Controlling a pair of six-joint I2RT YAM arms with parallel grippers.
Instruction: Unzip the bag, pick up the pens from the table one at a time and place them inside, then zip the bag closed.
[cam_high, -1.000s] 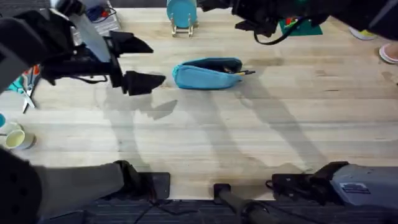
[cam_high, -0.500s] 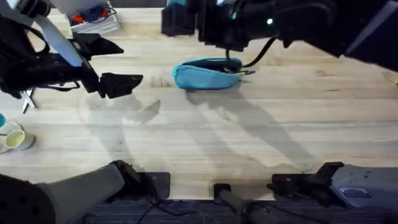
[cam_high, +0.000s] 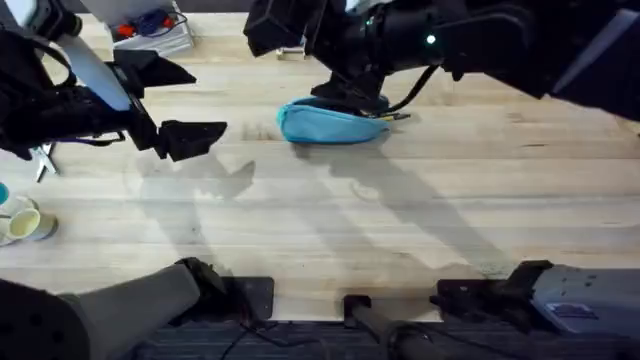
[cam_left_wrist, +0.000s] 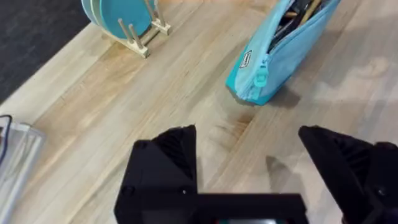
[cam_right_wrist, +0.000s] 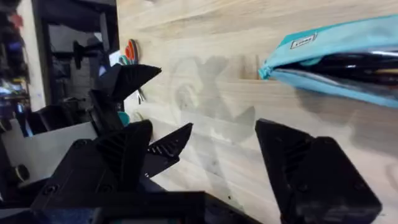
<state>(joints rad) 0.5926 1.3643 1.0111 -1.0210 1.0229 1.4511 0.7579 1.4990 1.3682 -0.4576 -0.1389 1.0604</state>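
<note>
The bag lies on the table toward the far middle, its zipper open, with the pens already inside; one tip pokes out at its right end. The step in hand is, by judgement, grasping the bag.

The right gripper hovers beside the bag's left end, fingers spread and holding nothing. The left gripper hangs well to the left of the bag, fingers also spread and empty.

1. Locate the zipper pull at the bag's left end.
2. Pin the fabric near that end with one gripper so the bag cannot slide.
3. Pinch the pull with the other and draw it along the opening.
4. Push the protruding pen tip inside first, or the slider will likely jam.
</note>
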